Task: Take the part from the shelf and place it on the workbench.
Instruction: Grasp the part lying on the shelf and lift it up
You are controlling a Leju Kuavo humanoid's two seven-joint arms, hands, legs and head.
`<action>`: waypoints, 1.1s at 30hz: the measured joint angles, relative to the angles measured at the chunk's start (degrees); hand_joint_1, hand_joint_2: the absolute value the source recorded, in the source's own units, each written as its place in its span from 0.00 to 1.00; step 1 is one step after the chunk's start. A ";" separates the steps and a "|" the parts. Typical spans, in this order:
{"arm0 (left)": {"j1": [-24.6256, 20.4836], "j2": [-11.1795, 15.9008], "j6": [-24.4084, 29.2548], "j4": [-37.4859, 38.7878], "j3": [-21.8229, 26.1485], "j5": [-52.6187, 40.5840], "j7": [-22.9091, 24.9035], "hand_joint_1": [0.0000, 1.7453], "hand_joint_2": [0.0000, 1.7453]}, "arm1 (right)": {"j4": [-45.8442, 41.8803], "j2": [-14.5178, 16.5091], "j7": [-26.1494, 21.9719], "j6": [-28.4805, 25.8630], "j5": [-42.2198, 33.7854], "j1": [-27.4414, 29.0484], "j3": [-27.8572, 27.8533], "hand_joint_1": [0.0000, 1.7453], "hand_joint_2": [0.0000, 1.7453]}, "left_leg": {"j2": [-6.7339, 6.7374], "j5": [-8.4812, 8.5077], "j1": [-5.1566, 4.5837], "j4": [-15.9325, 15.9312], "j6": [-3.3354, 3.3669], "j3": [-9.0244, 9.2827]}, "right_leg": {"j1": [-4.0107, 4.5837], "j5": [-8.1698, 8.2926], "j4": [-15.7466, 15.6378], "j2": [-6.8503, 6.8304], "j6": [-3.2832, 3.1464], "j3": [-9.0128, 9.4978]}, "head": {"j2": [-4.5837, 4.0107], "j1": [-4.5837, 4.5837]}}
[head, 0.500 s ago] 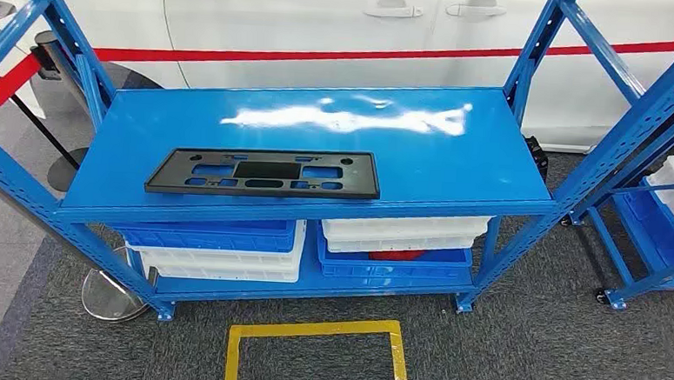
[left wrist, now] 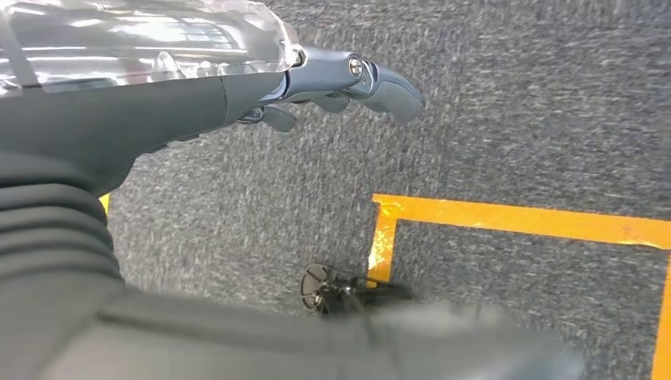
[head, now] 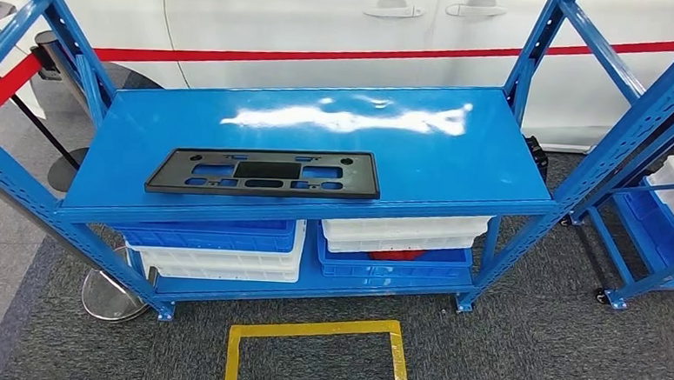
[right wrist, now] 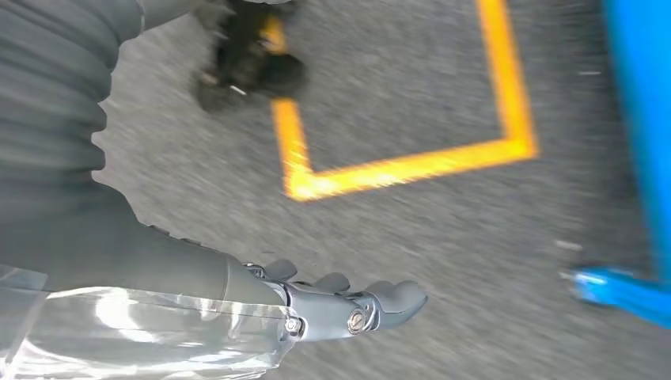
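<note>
Nothing visibly moved; part (head: 264, 172) seemingly unshifted on shelf (head: 405, 159)

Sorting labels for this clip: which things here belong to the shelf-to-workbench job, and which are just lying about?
Job:
- black part, flat near the front edge
- blue shelf it lies on

Lying about:
- blue and white bins below
- yellow floor square
- white car behind

Below the top level we see stacked blue plastic crates (head: 214, 234) and white plastic crates (head: 405, 230) side by side. On the grey carpet (head: 517, 347) lies a yellow tape square (head: 317, 330). Behind stands a white car (head: 342, 25), a red barrier belt (head: 358, 53) running across it.
</note>
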 joint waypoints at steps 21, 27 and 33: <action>-2.05 -2.30 3.53 1.74 14.45 -11.94 -5.86 0.00 0.00 | -37.21 -1.62 -9.51 -9.50 8.81 0.98 17.19 0.00 1.00 | 0.14 0.53 -0.26 -1.03 1.68 0.32 | -0.53 0.43 -0.86 -0.09 1.10 0.35 | 0.01 -0.05; -2.63 -3.61 4.59 2.50 19.29 -15.19 -7.45 0.00 0.00 | -45.82 -3.27 -10.26 -9.85 10.21 -0.20 24.83 0.00 1.00 | 0.25 1.95 0.55 -3.92 2.36 1.73 | -0.72 -5.80 13.26 -0.01 1.81 -6.94 | 0.01 0.28; -3.10 -4.40 5.56 2.93 23.99 -18.19 -9.10 0.00 0.00 | -51.79 -3.87 -10.04 -8.22 11.24 -2.26 32.45 0.00 1.00 | -0.11 -0.44 1.06 -0.38 -0.47 0.74 | -1.55 1.56 1.30 0.41 2.16 -2.60 | 0.01 0.43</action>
